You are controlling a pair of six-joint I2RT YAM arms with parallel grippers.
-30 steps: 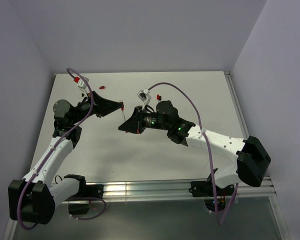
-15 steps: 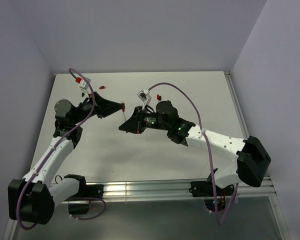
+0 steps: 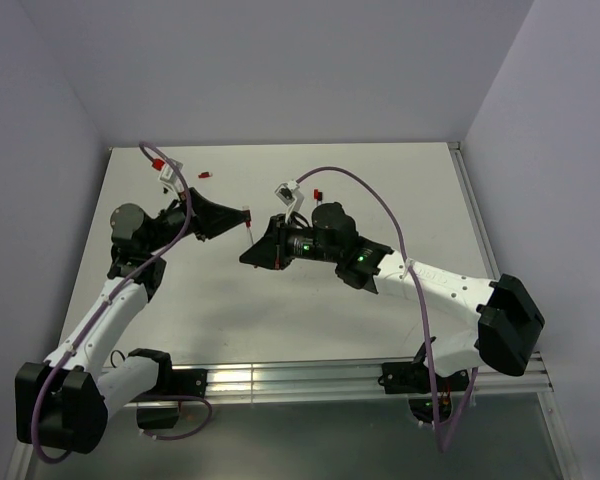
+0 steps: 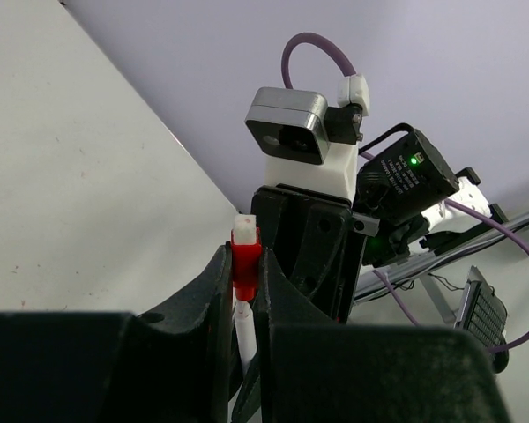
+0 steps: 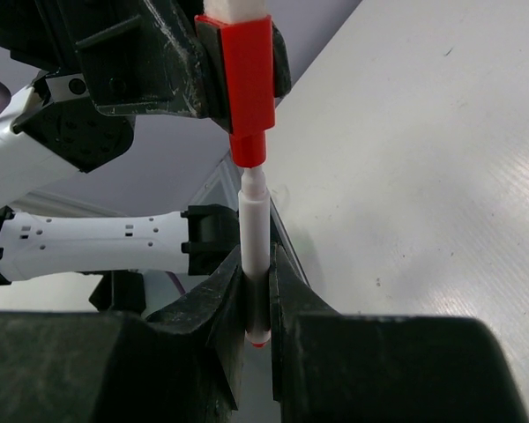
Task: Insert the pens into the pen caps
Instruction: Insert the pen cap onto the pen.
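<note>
Both grippers are raised above the table (image 3: 230, 300), tips close together, mid-workspace.

Left gripper (image 4: 244, 260): fingers closed on a red pen cap (image 5: 247, 79), held crosswise near the fingertips, with a white end showing at its far side. Right gripper (image 5: 254, 273): fingers pinched on a white pen (image 5: 254, 220) by its lower barrel, leaving most of the barrel free beyond the pads.

Key relation: the pen's long axis runs straight out from the right fingers toward the cap's narrow open collar, and the two axes look nearly collinear in the right wrist view. The pen's end has entered the collar mouth.

Judgement: this is the insertion step. The next move calls for pushing the pen further in strictly along this shared axis. A slight tilt of the cap could jam the tip inside the collar or rotate the pen in its pinch.

A loose red cap (image 3: 205, 175) lies on the table, far side.
</note>
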